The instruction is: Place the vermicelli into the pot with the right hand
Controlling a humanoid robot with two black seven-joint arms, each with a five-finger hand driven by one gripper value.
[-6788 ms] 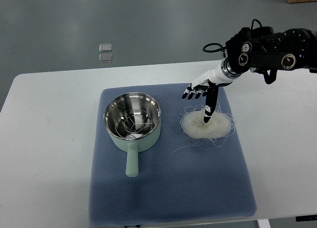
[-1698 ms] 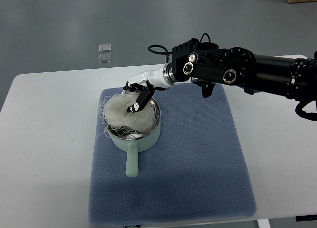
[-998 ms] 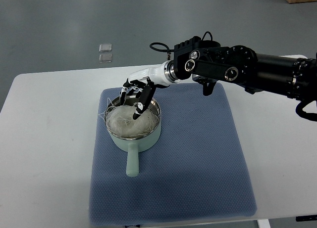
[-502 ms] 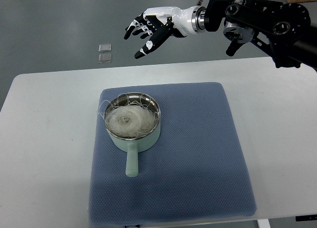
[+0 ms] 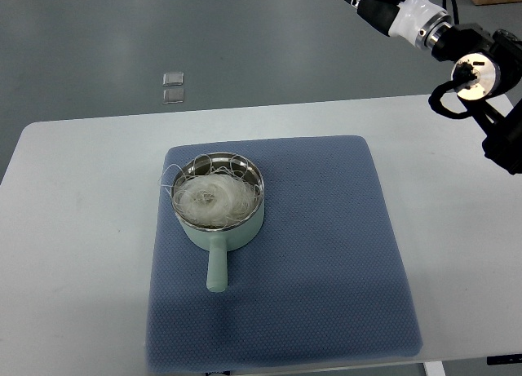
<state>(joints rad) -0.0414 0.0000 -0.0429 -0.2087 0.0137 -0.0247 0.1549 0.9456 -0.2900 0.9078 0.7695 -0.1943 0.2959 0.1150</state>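
all vermicelli (image 5: 214, 198) inside pot (image 5: 218, 229)

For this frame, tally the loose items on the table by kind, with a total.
Pot: 1, mint green with a steel inside
Vermicelli: 1 bundle, lying in the pot
Mat: 1, blue, under the pot
Total: 3

The right hand is up at the top edge, away from the table.

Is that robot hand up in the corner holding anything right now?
No, though the right robot hand is mostly cut off by the picture's top edge. The white vermicelli nest lies in the pale green pot, untouched.
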